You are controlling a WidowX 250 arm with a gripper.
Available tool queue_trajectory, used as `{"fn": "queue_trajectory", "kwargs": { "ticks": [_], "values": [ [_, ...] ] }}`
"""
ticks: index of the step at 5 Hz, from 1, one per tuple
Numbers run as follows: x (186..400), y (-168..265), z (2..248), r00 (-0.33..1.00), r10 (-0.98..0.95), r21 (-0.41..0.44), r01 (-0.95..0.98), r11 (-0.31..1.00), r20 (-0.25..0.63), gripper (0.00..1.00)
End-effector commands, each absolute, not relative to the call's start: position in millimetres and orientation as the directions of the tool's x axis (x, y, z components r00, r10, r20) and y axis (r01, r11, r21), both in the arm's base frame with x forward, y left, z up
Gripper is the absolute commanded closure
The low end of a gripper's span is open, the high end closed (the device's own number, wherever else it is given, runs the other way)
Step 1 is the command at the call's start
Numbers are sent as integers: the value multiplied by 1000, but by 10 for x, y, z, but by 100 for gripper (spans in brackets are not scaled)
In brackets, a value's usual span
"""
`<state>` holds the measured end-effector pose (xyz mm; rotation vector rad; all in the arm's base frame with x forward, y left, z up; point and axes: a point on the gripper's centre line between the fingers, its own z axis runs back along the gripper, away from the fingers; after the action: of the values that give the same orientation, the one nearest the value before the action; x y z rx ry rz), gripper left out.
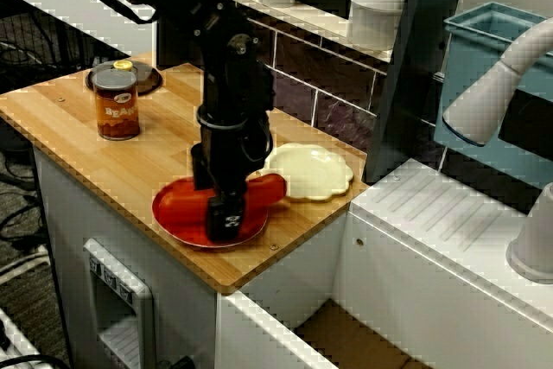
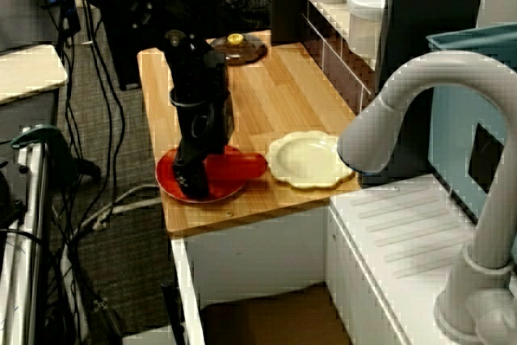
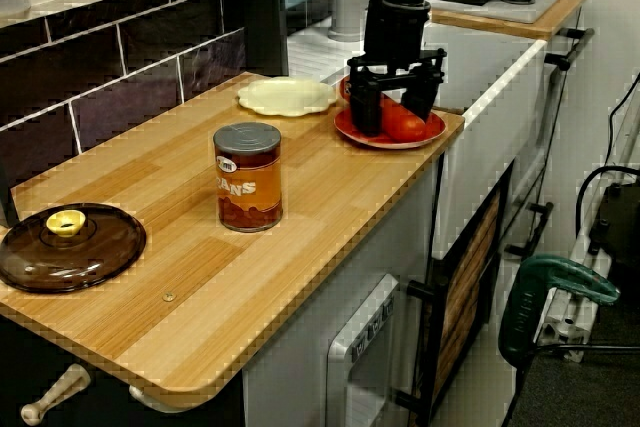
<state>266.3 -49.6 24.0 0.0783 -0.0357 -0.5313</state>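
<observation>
— Red on red: we see a long red object [image 1: 270, 187] lying on a red plate [image 1: 169, 212], near the front edge of a wooden counter [image 1: 78, 118].
— Where is the gripper?
— We see the black gripper [image 3: 392, 119] upright over that plate, pointing straight down. Its fingers [image 3: 365, 115] are spread apart, and in the view along the counter red shows between them.
— Is the object pinched?
— We cannot tell whether either finger touches it. Nothing looks squeezed.
— Which way does the object lie from the gripper?
— Its middle sits beneath the gripper. From there the long axis runs out sideways, towards a cream plate [image 1: 311, 170] just beside the red one. One end reaches the red plate's rim on that side.
— What else do we see?
— On the gripper's opposite side, well apart, a bean can [image 1: 117, 105] stands upright. Beyond the can lies a brown glass lid [image 3: 70, 247].
</observation>
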Motion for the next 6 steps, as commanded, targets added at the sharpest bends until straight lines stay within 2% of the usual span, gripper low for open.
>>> {"fn": "queue_trajectory", "kwargs": {
  "ticks": [1,3,6],
  "values": [
    [2742,-499,264,864,-502,83,498,863,37,100],
    [2764,-407,447,869,-494,61,491,869,40,100],
    [2752,-298,1203,863,-492,0,496,869,115,100]
  ]
}}
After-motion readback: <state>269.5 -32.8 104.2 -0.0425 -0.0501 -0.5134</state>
